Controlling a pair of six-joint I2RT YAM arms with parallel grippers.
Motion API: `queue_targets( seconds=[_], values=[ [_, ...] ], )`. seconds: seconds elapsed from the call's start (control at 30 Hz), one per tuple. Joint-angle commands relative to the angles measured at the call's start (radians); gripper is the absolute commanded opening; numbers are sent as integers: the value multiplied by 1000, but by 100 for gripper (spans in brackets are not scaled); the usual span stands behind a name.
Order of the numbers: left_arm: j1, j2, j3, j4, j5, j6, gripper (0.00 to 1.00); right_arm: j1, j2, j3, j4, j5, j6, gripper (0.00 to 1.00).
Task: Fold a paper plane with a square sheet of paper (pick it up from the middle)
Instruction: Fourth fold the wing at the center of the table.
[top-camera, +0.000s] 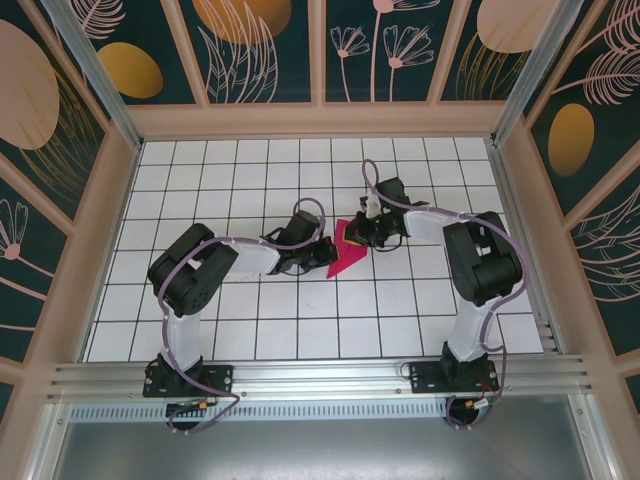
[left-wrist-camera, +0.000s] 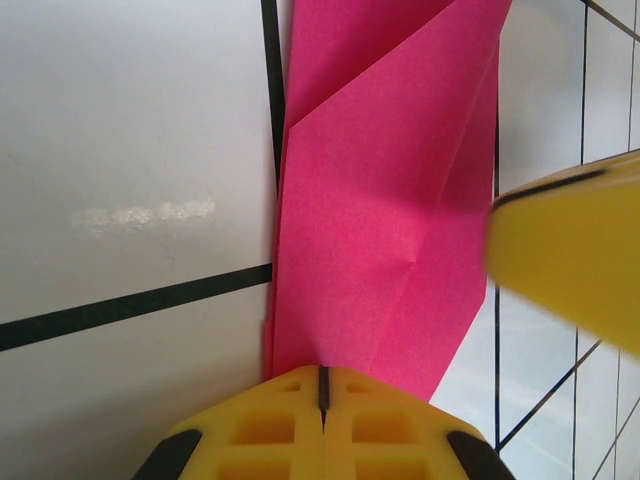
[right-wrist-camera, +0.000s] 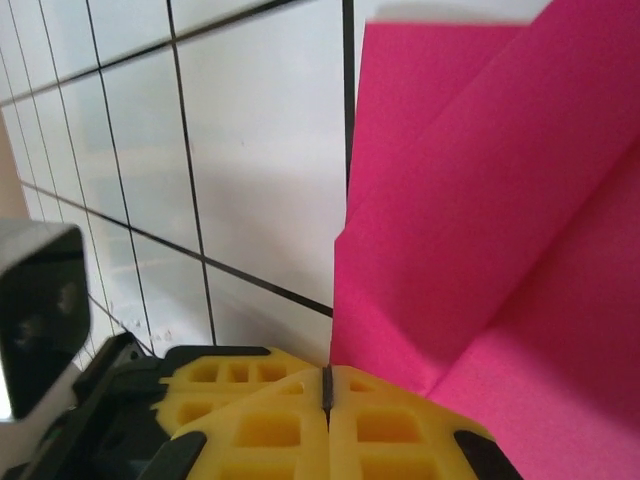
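The square sheet of paper (top-camera: 345, 250), creased, is held mid-table, long axis near-to-far, tip nearward, pinched by the left gripper (left-wrist-camera: 322, 375) and right gripper (right-wrist-camera: 327, 375); the gridded table (top-camera: 200, 180) is enclosed by floral panels (top-camera: 260, 50)

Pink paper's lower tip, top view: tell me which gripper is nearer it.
Left. The left gripper is shut on the pink paper right beside that lower tip; the right gripper is shut on its upper right edge, farther away.
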Motion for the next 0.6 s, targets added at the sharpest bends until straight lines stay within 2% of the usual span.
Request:
queue_targets(
  seconds=[0.0,0.23,0.4,0.57],
  values=[
    [1,56,-8,-112,-24,8,0,13,41,-12,11,-54,-50,4],
    [1,57,21,-129,-28,5,0,7,93,-23,-1,-1,-87,2],
    [1,56,8,-142,-26,10,0,-40,118,24,-8,73,-136,2],
    [1,51,4,-151,-23,16,0,-75,141,70,29,89,-137,2]
  ],
)
